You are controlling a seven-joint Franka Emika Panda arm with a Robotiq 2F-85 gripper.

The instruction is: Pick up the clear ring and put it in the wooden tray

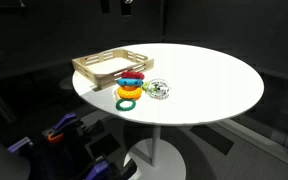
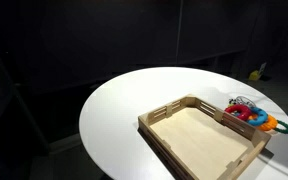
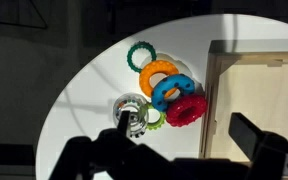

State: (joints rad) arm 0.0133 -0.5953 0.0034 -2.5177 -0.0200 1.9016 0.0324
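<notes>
The clear ring [image 3: 132,98] lies on the round white table [image 3: 94,90], left of a cluster of coloured rings; it also shows in an exterior view [image 1: 158,90]. The wooden tray [image 3: 212,100] stands empty right beside the cluster, and shows in both exterior views [image 1: 88,68] [image 2: 159,122]. My gripper [image 3: 184,130] is open and empty, high above the table. Its left finger overlaps the clear ring's lower edge in the wrist view, and its right finger hangs over the tray. The gripper itself is not clear in the exterior views.
A dark green ring [image 3: 141,55], an orange ring [image 3: 156,72], a blue ring [image 3: 172,92] and a red ring [image 3: 186,110] lie in a row along the tray's side. A small green ring [image 3: 154,119] touches the clear ring. The table edge [image 3: 59,110] is near, and the surroundings are dark.
</notes>
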